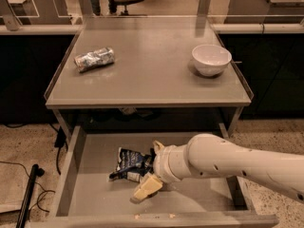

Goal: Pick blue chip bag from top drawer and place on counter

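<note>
The blue chip bag [129, 161] lies crumpled on the floor of the open top drawer [95, 194], left of its middle. My gripper [148, 170] is down inside the drawer at the bag's right edge, open. One cream finger [147, 188] points down-left in front of the bag and the other [157, 146] shows just behind it. The white arm reaches in from the lower right. The counter [152, 75] is the grey table top above the drawer.
A crushed silvery can-like wrapper [95, 59] lies at the counter's left. A white bowl [211, 59] stands at its right. A black pole [28, 194] and cables lie on the floor left of the drawer.
</note>
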Motion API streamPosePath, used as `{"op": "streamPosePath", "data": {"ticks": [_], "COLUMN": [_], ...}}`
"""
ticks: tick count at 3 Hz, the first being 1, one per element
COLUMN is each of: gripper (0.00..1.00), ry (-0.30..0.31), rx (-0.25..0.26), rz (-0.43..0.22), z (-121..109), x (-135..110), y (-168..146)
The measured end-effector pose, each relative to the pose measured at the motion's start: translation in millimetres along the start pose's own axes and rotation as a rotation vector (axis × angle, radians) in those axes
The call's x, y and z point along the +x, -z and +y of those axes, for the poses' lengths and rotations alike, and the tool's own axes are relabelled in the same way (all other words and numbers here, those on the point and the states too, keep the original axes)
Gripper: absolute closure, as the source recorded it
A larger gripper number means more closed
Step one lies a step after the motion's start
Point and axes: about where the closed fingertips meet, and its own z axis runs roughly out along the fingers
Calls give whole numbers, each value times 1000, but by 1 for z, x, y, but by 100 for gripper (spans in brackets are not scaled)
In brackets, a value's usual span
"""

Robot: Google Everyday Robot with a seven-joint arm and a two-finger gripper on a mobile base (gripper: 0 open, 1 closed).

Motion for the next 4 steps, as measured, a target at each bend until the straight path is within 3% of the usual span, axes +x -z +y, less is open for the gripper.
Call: {"op": "streamPosePath", "data": {"ticks": [4], "gripper": [92], "ry": [0], "rx": [0], "rz": [0], "z": [0], "x": [0], "y": [0]}}
